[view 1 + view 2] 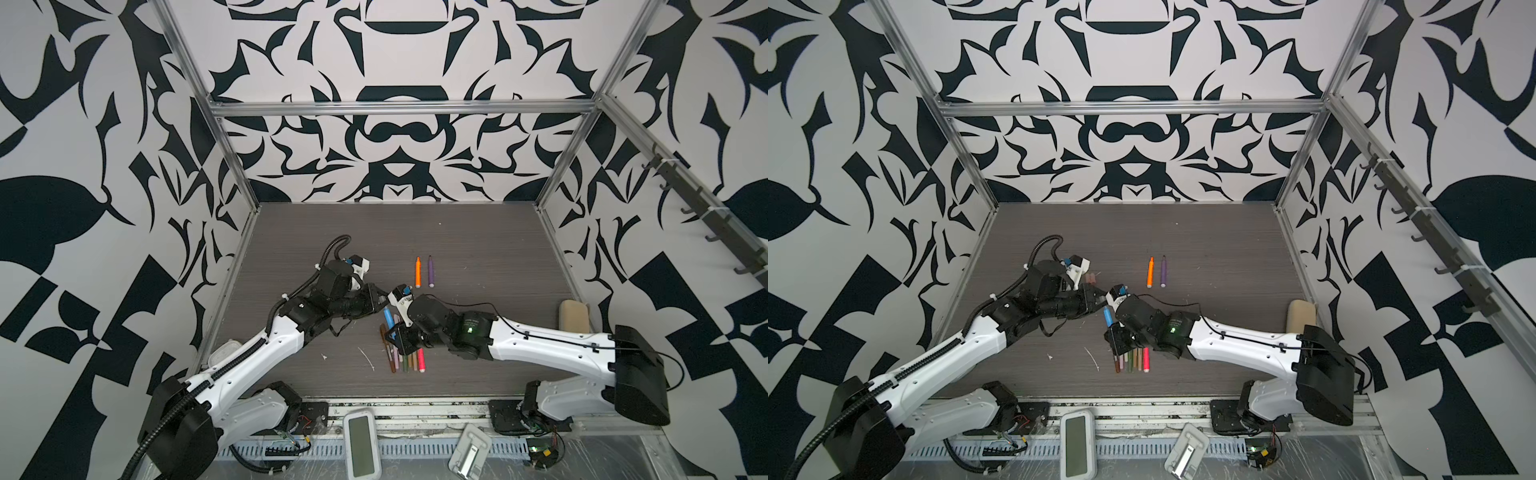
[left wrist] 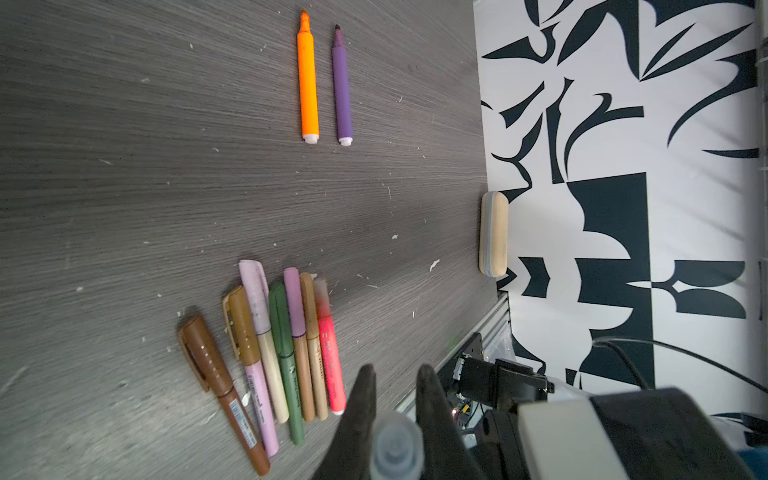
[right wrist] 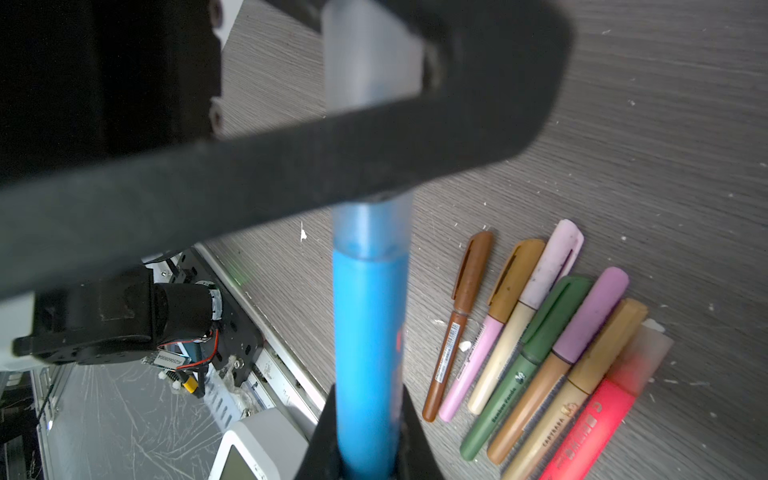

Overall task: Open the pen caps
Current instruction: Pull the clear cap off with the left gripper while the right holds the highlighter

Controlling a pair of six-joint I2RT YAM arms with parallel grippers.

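**Two Grippers Clamped on One Blue Pen**

The blue pen (image 3: 370, 332) was held above the dark wood-grain table (image 1: 478, 249), near the middle of its front half, caught between both arms. The right gripper (image 3: 368, 415) had its fingers closed narrowly around the bright blue barrel. The left gripper (image 2: 397, 374) pinched the frosted cap (image 2: 395, 449) between its two black fingers (image 2: 361, 399). The cap was a stubby, see-through tube, and it sat over the end of the barrel, with blue showing through its lower edge in the right wrist view.

Just in front of the grippers in both top views, seven capped pens (image 1: 405, 359) lay side by side on the table, touching or nearly so: brown, pink with a tan cap, cream with a pale pink cap, green, brown with a lilac cap, gold, and pink-red under a cloudy cap.

Farther back, an orange pen (image 1: 417, 272) and a purple pen (image 1: 431, 271) lay parallel and slightly apart, their felt tips bare. In a top view, what looked like two pinkish loose caps (image 1: 1090, 277) lay beside the left arm. A beige block (image 1: 574, 316) rested at the table's right edge.
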